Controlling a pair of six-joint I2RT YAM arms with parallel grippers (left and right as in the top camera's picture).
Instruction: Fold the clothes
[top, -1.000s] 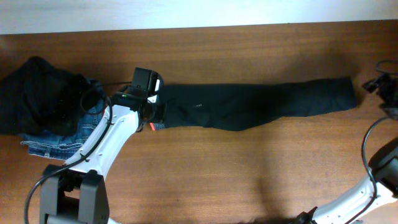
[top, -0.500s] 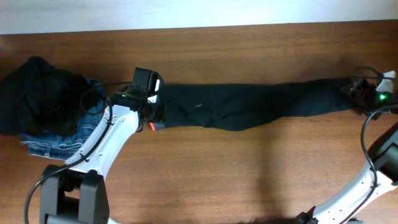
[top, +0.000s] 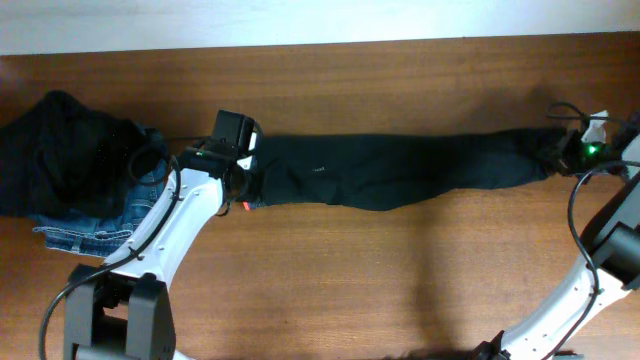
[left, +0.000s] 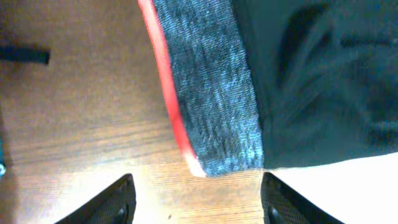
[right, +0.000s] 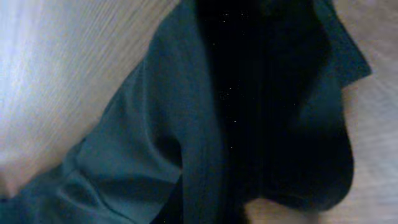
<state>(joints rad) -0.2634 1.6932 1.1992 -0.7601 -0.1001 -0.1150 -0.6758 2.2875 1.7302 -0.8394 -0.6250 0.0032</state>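
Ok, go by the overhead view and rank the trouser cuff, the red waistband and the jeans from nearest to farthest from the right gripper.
1. Trouser cuff: right end of the table, at the right gripper.
2. Red waistband: left of centre.
3. Jeans: far left.

A brown wooden table (top: 380, 280) fills the view, with a pale strip (top: 300, 20) along its far edge. At the left end lies a bunched plain black garment (top: 60, 150), heaped partly on top of blue denim jeans (top: 100, 228), whose faded fabric shows below it.
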